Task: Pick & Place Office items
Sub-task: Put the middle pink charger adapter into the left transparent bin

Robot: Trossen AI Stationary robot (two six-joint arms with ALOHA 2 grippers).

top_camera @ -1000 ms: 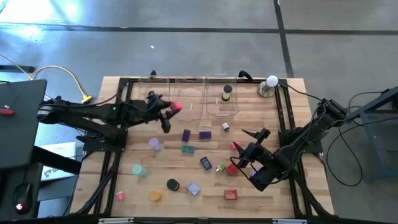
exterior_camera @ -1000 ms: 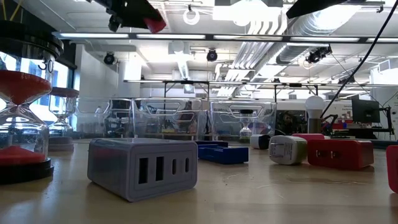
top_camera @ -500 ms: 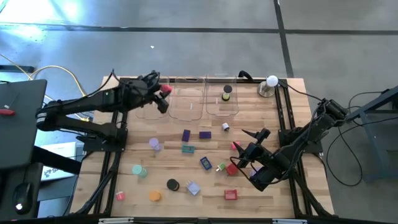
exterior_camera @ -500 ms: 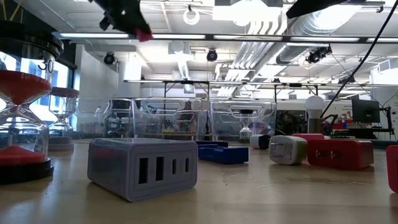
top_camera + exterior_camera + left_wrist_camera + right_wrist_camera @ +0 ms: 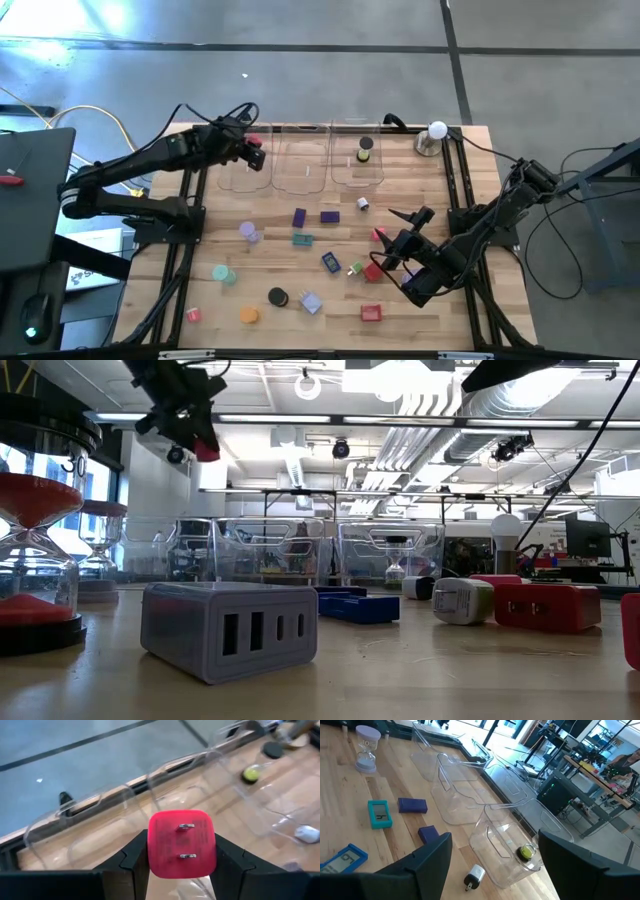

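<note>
**Red plug carried to the far-left tray**

Swung from mid-table toward the far left corner, the left gripper (image 5: 252,150) now hangs over the leftmost tray (image 5: 240,180), jaws clamped on the red plug (image 5: 182,843), prongs facing the wrist camera. Plug sits directly above that tray, so release is likely the next move. Right gripper (image 5: 395,240) waits near the right edge, jaws apart, empty.

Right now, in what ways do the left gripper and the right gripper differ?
The left gripper is shut on a red plug adapter above the leftmost clear tray; the right gripper is open and holds nothing. The left gripper is at the table's far edge, while the right gripper hovers over scattered pieces. Both are clear of the table.
</note>
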